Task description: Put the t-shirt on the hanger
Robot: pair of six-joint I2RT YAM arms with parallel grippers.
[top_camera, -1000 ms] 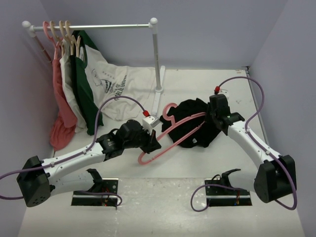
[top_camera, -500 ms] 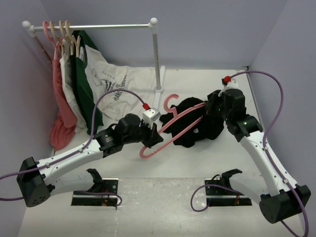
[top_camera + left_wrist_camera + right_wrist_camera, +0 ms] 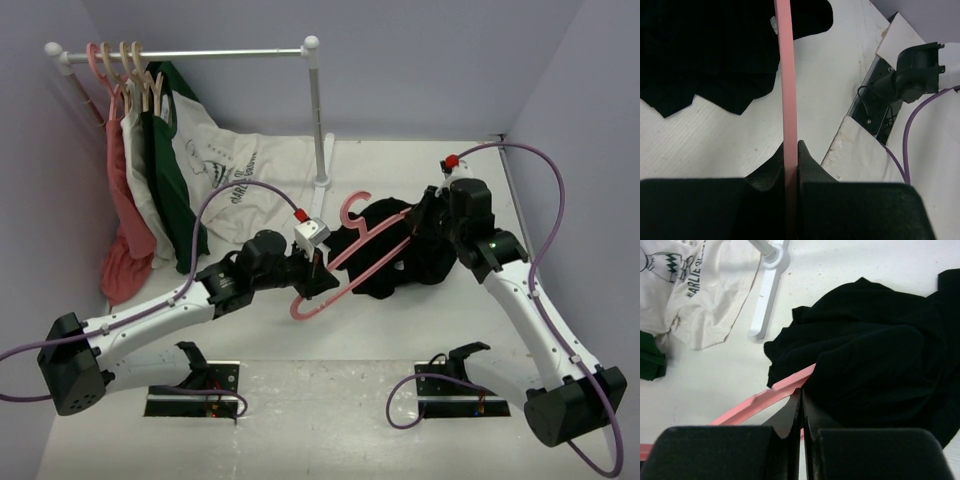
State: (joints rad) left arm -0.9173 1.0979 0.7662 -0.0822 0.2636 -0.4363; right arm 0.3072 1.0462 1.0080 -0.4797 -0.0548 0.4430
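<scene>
The pink hanger (image 3: 350, 262) is held slanted above the table, hook (image 3: 352, 207) toward the back. My left gripper (image 3: 318, 272) is shut on its upper arm, seen as a pink strip (image 3: 788, 75) between the fingers in the left wrist view (image 3: 791, 150). The black t-shirt (image 3: 400, 265) is bunched over the hanger's right end; its print is hidden. It also shows in the left wrist view (image 3: 710, 50). My right gripper (image 3: 420, 222) is shut at the shirt's upper right edge. In the right wrist view (image 3: 802, 392) its tips meet at the cloth (image 3: 875, 350) beside the hanger arm (image 3: 755, 402).
A clothes rack rail (image 3: 190, 54) at the back left carries a pink garment (image 3: 125, 230), a dark green shirt (image 3: 165, 170) and a white shirt (image 3: 240, 160). Its post (image 3: 318, 110) and foot (image 3: 767, 295) stand just behind the hanger. Arm mounts (image 3: 195, 375) sit at the near edge.
</scene>
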